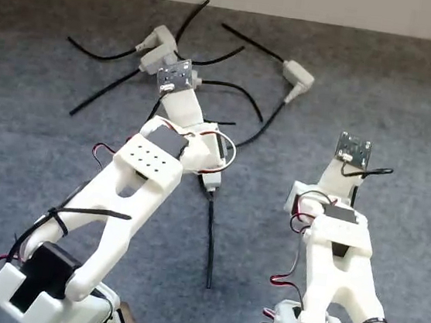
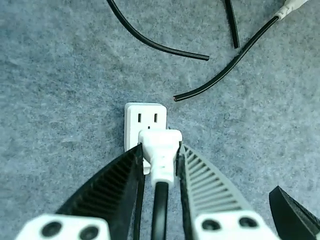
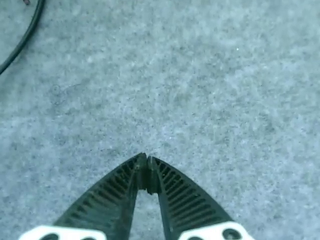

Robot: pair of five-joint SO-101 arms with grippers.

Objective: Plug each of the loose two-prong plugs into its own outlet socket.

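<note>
While the left claw (image 2: 160,148) is narrowed around a white two-prong plug (image 2: 160,162), pinching its body from both sides, the plug's front end rests against the near half of the white outlet block (image 2: 145,117); whether the prongs sit fully inside cannot be told. On the far half of the outlet block one socket with two slots lies uncovered. From the plug a black cord (image 2: 160,210) runs back away from the outlet block, between the claw's fingers (image 2: 117,190). Near the outlet block's far corner ends a loose black cord (image 2: 227,62), which stretches away from the block to a second white plug (image 1: 297,75), well apart from it. Farther beyond the outlet block lies a curved black cord (image 2: 150,40), its cut end on the grey worktop (image 2: 60,100). Seen from above, the left arm (image 1: 139,180) lies out over the worktop, and a third white plug body (image 1: 160,46) sits past its wrist with black cords spreading from it; how that one lies to the outlet block cannot be told. The right claw (image 3: 147,161) has its tips pressed together with nothing between them, hanging over the worktop well apart from the outlet block, with a further black cord (image 3: 22,35) near it.
</note>
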